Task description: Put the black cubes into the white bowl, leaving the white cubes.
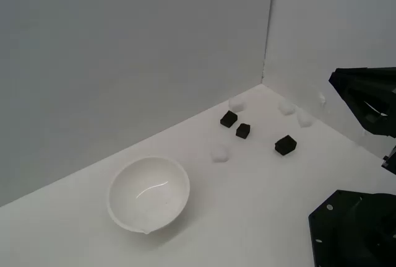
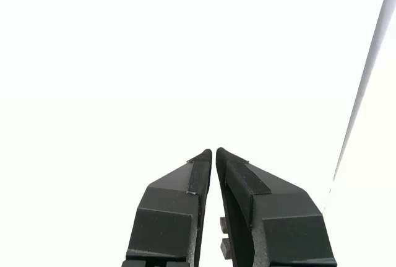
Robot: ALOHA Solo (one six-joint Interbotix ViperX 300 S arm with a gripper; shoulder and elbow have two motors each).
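Claw [image 2: 214, 150] tips together, holding nothing | white bowl [image 1: 149, 194] upright, lip twd camera

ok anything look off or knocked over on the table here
Nothing stands out. The white bowl sits upright and empty, the three black cubes and the white cubes lie loose and apart, and the gripper is shut on nothing.

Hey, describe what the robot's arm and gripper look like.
The gripper is matte black, with two wedge-shaped, faceted fingers tapering to points, each lined with a dark pad strip. The arm is black and angular; its black base shows small silver screws.
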